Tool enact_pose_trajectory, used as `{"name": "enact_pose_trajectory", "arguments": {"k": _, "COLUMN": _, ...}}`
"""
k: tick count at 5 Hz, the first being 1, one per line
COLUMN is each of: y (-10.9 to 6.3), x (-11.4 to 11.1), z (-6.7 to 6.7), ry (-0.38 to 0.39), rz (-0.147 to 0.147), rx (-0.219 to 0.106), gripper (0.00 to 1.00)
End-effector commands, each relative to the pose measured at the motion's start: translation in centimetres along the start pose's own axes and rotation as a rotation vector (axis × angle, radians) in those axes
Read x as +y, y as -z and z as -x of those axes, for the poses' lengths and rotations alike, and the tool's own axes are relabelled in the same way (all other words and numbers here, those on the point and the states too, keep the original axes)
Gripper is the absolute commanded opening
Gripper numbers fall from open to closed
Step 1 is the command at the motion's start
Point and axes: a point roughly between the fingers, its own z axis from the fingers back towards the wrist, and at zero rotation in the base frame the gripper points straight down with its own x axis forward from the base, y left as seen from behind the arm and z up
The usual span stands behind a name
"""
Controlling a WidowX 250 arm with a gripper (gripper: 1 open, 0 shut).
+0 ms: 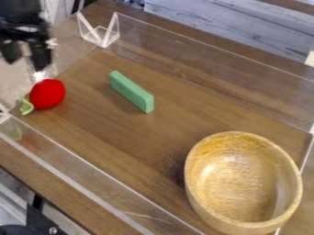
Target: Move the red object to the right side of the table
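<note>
The wooden bowl (243,182) sits empty on the surface (172,128). The red toy fruit (48,94) lies at the left, outside it, near the spread claw (39,66).

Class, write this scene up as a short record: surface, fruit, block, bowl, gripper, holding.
surface: brown wooden tabletop
fruit: red toy fruit, at the left side
block: green block, right of the fruit, not touching it
bowl: wooden bowl, near the lower right corner
gripper: open, blurred, above and left of the fruit
holding: nothing visible
</note>
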Motion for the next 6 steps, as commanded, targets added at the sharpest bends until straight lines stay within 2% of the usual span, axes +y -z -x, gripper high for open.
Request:
{"name": "enact_pose_trajectory", "arguments": {"k": 1, "y": -0.5, "x": 0.7, "z": -1.0, "ry": 0.029, "rz": -0.034, "rx": -0.052, "gripper": 1.00}}
{"name": "enact_pose_trajectory", "arguments": {"k": 3, "y": 2.4, "x": 0.1, "z": -2.2, "ry": 0.102, "rz": -0.001, "rx": -0.059, "gripper": 1.00}}
{"name": "enact_pose_trajectory", "arguments": {"k": 5, "y": 4.4, "x": 0.1, "z": -4.1, "ry": 0.114, "rz": 0.025, "rx": -0.066, "gripper": 1.00}}
{"name": "enact_pose_trajectory", "arguments": {"k": 6, "y": 4.9, "x": 0.1, "z": -4.7, "ry": 0.104, "rz": 0.028, "rx": -0.060, "gripper": 1.00}}
